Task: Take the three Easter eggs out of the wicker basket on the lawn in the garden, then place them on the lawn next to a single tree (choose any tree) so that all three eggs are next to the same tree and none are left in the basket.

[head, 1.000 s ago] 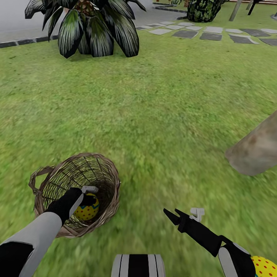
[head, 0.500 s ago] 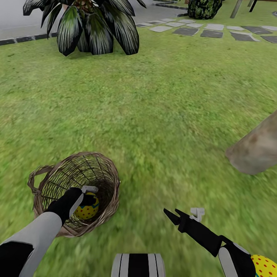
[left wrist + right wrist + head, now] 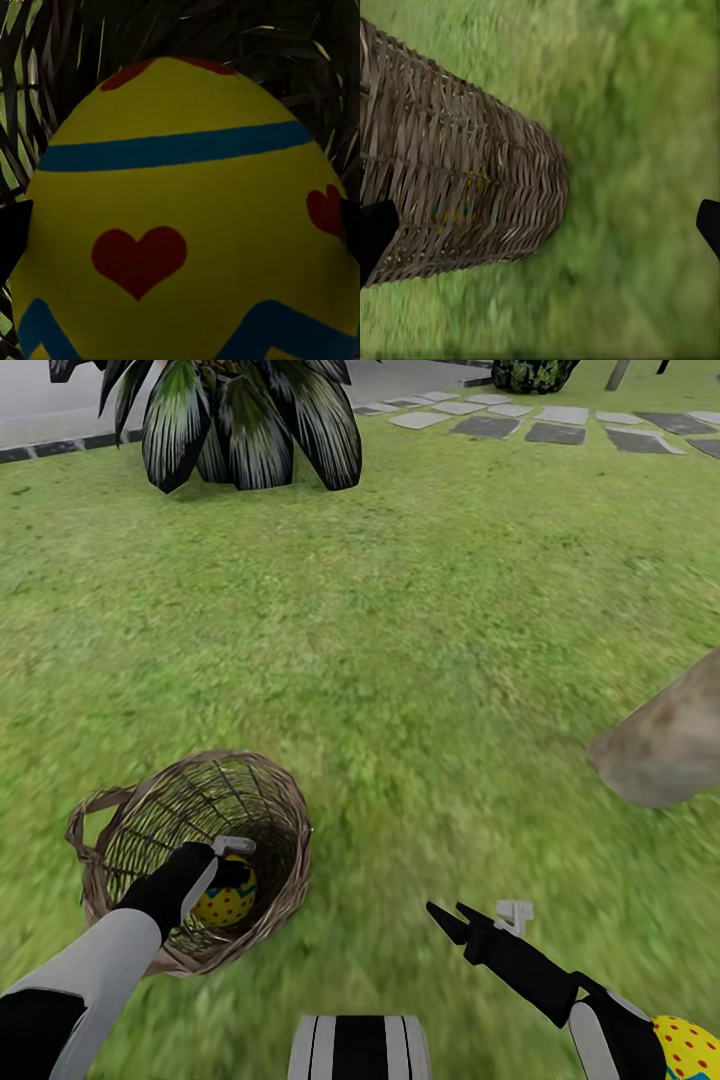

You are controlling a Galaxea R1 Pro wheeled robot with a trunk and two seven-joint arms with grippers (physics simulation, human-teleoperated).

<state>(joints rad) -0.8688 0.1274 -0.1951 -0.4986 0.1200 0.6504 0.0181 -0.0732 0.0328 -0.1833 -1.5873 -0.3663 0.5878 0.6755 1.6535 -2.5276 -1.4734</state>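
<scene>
Wicker basket (image 3: 190,855): near left on the lawn (image 3: 430,660).
Egg (image 3: 226,900): inside basket.
Left gripper (image 3: 232,865): jaws flanking the egg; grip unclear.
Right gripper (image 3: 447,917): jaws spread, nothing held.

— Small round basket of tan-brown woven twigs (image 3: 262,801): rough, open weave, matt, with gaps between the strands.
— And the yellow egg with red marks and blue bands (image 3: 180,225) inside?
— Smooth, painted-looking shell, faintly satiny, no texture.
— Mottled green grass of the lawn (image 3: 430,660)?
— Soft, fuzzy, matt.
— Grey-brown trunk with mottled bark (image 3: 665,745) at right?
— Coarse, dull, stony-looking.
— Far grey paving slabs (image 3: 560,420)?
— Flat, matt stone.
— Black left gripper (image 3: 232,863)?
— Matt, plastic-like.
</scene>
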